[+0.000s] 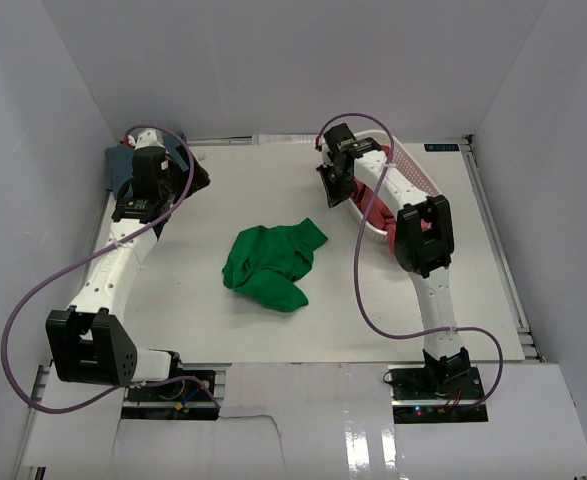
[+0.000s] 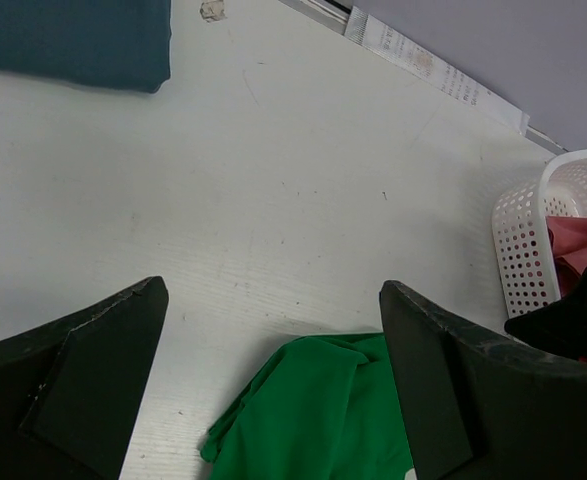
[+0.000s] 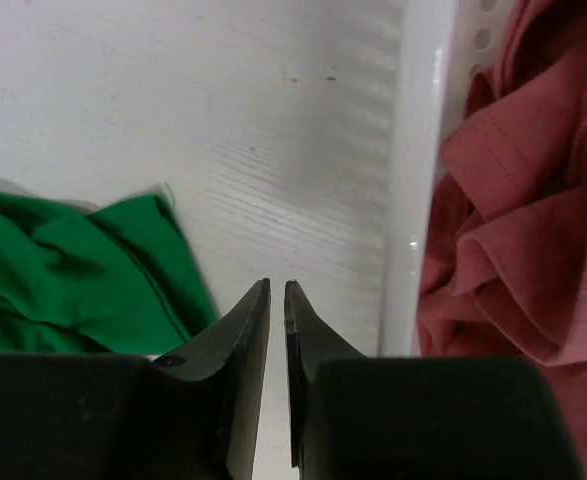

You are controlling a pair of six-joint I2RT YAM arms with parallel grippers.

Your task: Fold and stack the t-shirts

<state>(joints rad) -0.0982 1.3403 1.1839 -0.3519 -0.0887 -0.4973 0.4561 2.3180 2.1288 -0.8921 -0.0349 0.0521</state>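
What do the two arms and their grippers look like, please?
The left arm and right arm have white links, black joint housings and black bases. A purple cable loops along each. The left gripper and right gripper are black, with wedge-shaped fingers.

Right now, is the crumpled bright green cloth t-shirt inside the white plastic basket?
No, the bright green cloth t-shirt lies crumpled on the white table, apart from the white plastic lattice basket.

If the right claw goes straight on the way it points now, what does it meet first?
Probably the bare table, between the green t-shirt and the basket wall; depth is unclear.
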